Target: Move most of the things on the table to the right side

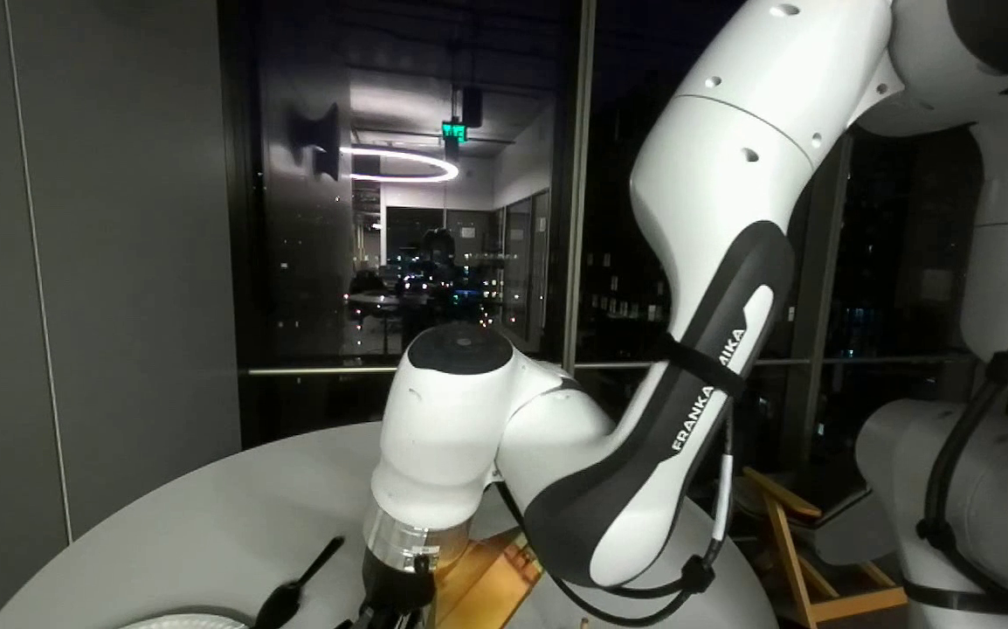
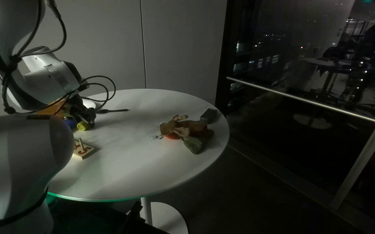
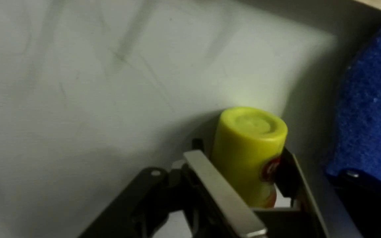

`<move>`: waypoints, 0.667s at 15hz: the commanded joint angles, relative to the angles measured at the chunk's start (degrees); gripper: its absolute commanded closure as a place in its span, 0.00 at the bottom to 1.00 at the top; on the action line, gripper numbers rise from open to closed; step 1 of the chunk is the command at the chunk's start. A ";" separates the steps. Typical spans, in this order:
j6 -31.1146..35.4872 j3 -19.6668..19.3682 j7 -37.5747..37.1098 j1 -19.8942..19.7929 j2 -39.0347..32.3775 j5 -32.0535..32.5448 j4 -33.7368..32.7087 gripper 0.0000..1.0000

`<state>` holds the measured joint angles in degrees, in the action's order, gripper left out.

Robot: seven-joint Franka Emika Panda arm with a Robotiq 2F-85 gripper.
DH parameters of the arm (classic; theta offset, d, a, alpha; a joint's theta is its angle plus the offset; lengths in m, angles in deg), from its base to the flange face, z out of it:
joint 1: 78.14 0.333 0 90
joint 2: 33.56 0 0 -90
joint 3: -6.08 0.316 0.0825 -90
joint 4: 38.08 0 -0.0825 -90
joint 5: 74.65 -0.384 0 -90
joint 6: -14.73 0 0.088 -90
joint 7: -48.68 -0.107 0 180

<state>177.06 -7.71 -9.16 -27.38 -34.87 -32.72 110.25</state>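
Note:
The table (image 2: 125, 175) is round and white. My gripper (image 3: 241, 152) is low at one side of it, closing on a yellow container (image 3: 245, 155) with a red label, which is tilted between the fingers. The gripper (image 2: 89, 121) and the yellow container (image 2: 83, 126) also show in an exterior view; I cannot tell whether the container touches the table. A blue fuzzy object (image 3: 372, 109) lies close beside the right finger in the wrist view. On the far side lie a brown stuffed toy (image 2: 194, 127), a green soft item (image 2: 194, 145) and a grey block (image 2: 209, 115).
A wooden board with a peg (image 2: 83, 150) is near the arm. A black spoon (image 1: 284, 601) lies by a white plate (image 1: 185, 622). An orange-brown object (image 1: 478, 590) is beside the gripper. A small tag (image 2: 156, 137) and a red item (image 2: 173, 136) lie by the toy.

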 commanded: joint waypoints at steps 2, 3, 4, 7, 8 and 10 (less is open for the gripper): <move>-3.15 -1.45 -15.65 -0.17 0.75 20.54 -2.38 0.80; -1.97 -1.82 -18.33 -0.28 0.52 25.27 -3.13 0.80; -2.31 -2.20 -21.78 -0.04 0.98 30.18 -4.76 0.80; -3.50 -3.06 -35.84 -0.72 0.86 43.86 -7.41 0.80; -4.74 -3.15 -40.38 -0.69 0.59 46.95 -8.30 0.80; -6.44 -3.47 -48.95 -0.87 -0.32 52.90 -9.98 0.80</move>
<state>172.85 -10.83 -46.83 -28.09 -34.70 12.31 103.07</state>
